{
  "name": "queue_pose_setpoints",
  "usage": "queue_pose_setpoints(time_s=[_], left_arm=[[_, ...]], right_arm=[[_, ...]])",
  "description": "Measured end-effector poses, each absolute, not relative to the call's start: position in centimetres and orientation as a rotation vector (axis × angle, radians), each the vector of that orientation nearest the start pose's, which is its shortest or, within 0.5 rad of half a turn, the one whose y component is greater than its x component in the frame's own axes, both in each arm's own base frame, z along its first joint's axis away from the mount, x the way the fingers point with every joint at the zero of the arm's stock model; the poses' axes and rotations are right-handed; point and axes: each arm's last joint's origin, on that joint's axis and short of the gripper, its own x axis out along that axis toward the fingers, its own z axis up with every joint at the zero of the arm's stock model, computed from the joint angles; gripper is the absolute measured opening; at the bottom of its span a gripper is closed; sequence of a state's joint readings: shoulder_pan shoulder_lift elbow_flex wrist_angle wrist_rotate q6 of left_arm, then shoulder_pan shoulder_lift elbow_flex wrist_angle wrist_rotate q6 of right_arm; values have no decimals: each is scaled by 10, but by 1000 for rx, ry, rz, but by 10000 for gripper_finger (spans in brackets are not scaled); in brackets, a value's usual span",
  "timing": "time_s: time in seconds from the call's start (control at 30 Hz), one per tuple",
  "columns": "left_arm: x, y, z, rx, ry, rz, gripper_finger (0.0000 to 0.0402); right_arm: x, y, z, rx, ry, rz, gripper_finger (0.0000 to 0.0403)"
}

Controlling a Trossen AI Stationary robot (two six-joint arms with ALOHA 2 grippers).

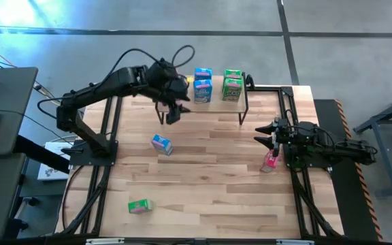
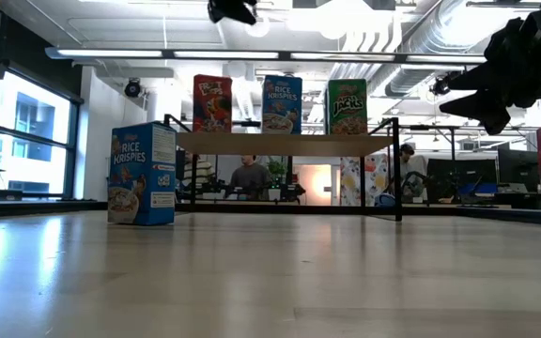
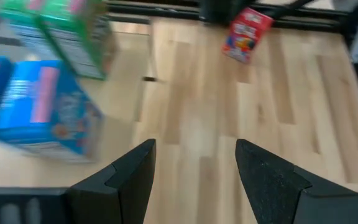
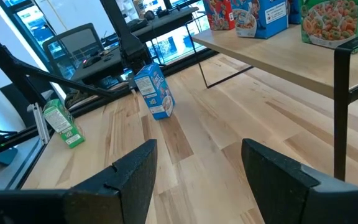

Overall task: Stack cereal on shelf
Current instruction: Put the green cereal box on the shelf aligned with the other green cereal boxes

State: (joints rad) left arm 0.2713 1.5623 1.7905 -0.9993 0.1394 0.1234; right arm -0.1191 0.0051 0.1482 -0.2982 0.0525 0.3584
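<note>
Blue cereal box upright on table, left gripper fingers apart and empty, right gripper likewise

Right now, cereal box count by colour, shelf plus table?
Blue boxes: 3
Green boxes: 3
Red-pink boxes: 2 seen; the left arm covers that end of the shelf from above
Total: 8 visible
</note>
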Motion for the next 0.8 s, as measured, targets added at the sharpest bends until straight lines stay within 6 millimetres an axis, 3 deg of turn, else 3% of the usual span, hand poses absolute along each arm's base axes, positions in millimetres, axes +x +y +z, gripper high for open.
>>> queue_pose_setpoints(time_s=[0.4, 0.8], left_arm=[[309, 31, 412, -117, 793, -18, 213], [310, 4, 412, -390, 800, 96, 213]], right_arm=[[85, -12, 184, 362, 130, -199, 227], [85, -12, 183, 318, 135, -196, 227]])
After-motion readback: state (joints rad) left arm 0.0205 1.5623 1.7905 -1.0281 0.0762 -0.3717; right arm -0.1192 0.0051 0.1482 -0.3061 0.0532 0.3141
